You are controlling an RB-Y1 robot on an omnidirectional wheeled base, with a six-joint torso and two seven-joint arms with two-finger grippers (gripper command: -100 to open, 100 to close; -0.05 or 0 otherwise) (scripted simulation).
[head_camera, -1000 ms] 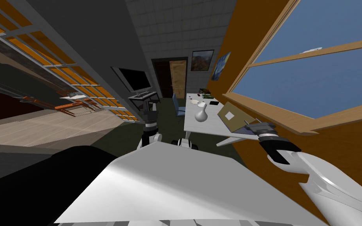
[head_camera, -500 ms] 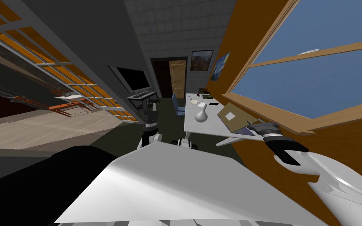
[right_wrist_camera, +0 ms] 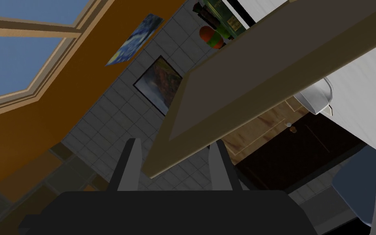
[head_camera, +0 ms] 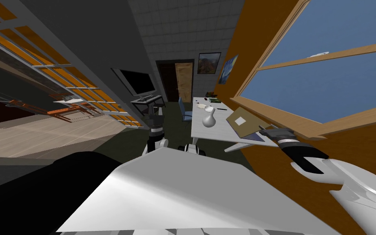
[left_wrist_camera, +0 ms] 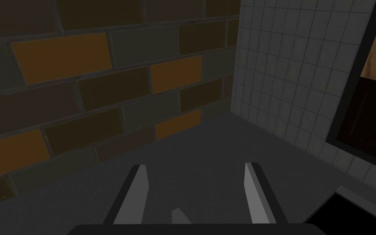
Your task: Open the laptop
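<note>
White, flat table [head_camera: 213,129] carries the tan, slab-lidded laptop [head_camera: 246,124] at its near right corner, lid [right_wrist_camera: 264,73] part raised. Your right tool [right_wrist_camera: 172,143] is open around the lid's rim near a corner: it could slip free, or drag the whole laptop off the table. Wrist view gives you that corner; head view gives the white, round-bellied vase [head_camera: 209,119] mid-table. Your left tool [left_wrist_camera: 195,165] hangs spread, off the table.

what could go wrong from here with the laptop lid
1. The right end effector is open at a corner of the laptop lid, so it may slip off as the lid swings.
2. The vase stands on the desk on the lid's outer side. A hard pull that drags things might knock it over.
</note>
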